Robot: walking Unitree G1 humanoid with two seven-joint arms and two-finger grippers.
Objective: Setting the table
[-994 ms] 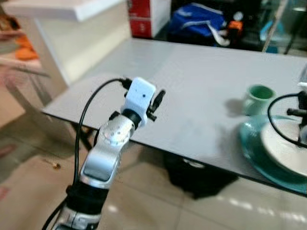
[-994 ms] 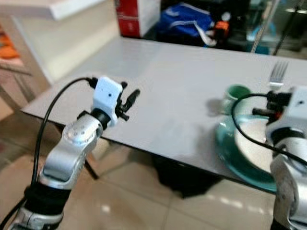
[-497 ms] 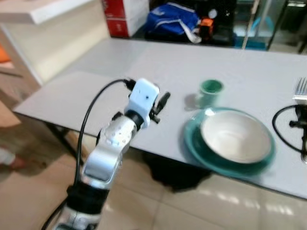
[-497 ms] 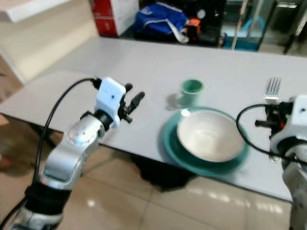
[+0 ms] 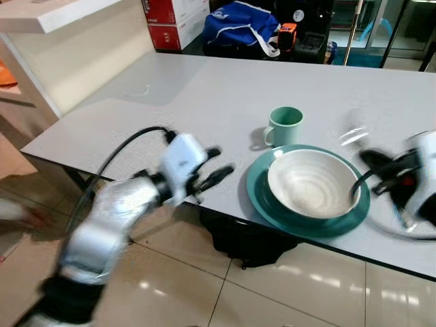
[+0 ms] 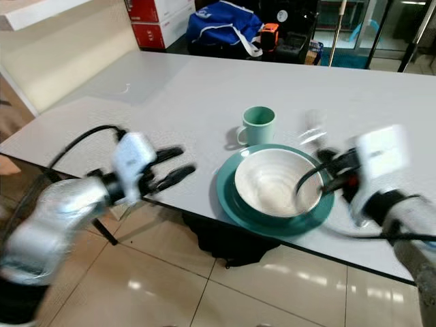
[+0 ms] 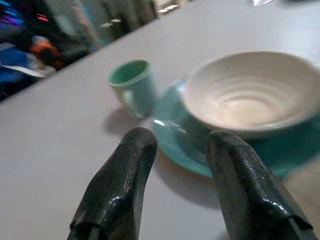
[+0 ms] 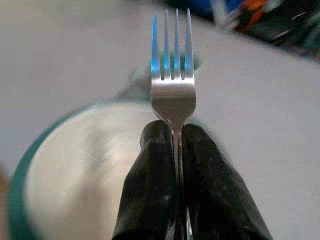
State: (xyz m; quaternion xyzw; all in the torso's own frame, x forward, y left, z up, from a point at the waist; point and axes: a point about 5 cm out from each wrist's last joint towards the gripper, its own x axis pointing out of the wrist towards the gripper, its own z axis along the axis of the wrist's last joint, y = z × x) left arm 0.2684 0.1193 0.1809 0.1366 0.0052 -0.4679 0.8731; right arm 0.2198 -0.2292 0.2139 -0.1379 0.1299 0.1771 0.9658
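R gripper pinches fork by handle, tines fwd over table, prob. to lay beside plate; L gripper spread, empty.

A steel four-tined fork is clamped by its neck in the right pincer, tines pointing out past the white bowl, which sits in a teal plate beside a green mug.

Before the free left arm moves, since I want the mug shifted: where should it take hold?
By the body of the green mug, from the robot's left. It stands upright beside the plate; its handle faces the open left pincer.
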